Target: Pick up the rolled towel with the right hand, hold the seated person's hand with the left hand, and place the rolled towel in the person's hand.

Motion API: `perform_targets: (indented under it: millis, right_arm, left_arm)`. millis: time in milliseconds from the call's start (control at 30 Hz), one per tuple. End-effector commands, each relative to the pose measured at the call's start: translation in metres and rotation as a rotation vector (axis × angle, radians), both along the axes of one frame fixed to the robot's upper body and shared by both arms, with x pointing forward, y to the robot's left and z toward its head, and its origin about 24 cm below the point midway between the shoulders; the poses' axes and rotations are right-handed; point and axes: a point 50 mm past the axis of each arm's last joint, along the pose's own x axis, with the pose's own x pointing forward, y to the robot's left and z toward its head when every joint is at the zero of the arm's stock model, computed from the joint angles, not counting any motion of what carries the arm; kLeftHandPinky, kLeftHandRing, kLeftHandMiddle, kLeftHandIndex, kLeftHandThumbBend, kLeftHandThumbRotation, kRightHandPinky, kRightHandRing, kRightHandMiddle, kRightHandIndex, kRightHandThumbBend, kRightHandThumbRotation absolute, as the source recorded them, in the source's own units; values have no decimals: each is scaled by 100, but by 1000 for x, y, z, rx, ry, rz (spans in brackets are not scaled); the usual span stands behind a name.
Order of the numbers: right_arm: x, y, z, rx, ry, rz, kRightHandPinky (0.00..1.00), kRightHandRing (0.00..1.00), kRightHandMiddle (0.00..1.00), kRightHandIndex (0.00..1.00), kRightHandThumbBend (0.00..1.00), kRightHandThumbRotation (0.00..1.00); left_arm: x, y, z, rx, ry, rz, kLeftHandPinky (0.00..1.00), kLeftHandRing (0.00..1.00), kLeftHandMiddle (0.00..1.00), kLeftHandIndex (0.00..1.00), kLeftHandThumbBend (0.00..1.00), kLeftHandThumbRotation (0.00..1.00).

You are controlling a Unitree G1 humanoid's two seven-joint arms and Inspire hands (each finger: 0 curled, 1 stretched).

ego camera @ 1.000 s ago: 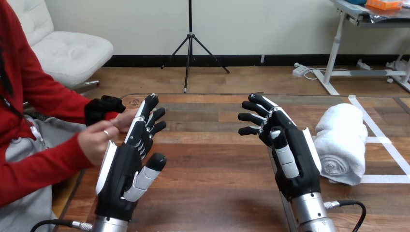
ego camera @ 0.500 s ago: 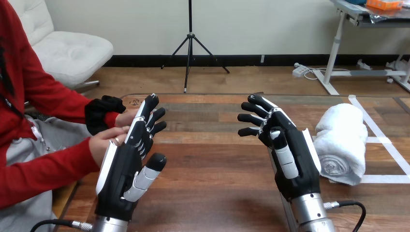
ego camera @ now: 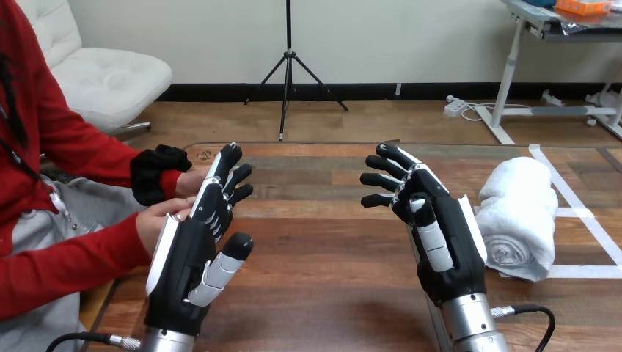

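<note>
Wooden worktop (ego camera: 323,293) carried the rolled towel (ego camera: 519,213) at its right side, just beside your right hand (ego camera: 433,220), which hung open, fingers spread, holding nothing. The towel's long axis ran away from you, rolled end facing you (so reach rightward, I'd judge, and grip across the roll). Your left hand (ego camera: 194,249) was open too, well apart from the towel, beside the person's hands (ego camera: 158,220); no grasp visible.

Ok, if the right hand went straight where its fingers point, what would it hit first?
Likely nothing: the right hand points over bare table; the towel lies off to its side.
</note>
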Motion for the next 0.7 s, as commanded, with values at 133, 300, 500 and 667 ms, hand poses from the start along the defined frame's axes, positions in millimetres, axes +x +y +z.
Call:
perform_targets:
  millis: [133, 300, 500, 667]
  right_arm:
    - [13, 5, 17, 14, -81, -1, 60, 73, 79, 80, 100, 83]
    - [13, 5, 18, 15, -83, 2, 60, 73, 79, 80, 100, 83]
    - [13, 5, 18, 16, -82, 5, 60, 73, 79, 80, 100, 83]
    - [13, 5, 18, 15, -84, 2, 60, 73, 79, 80, 100, 83]
  left_arm:
    - [14, -1, 19, -7, -89, -11, 89, 93, 97, 96, 100, 87]
    - [14, 0, 19, -4, -92, -11, 89, 93, 97, 96, 100, 87]
    - [14, 0, 20, -2, -94, -10, 89, 93, 97, 96, 100, 87]
    - [13, 0, 20, -4, -92, -8, 89, 93, 97, 96, 100, 88]
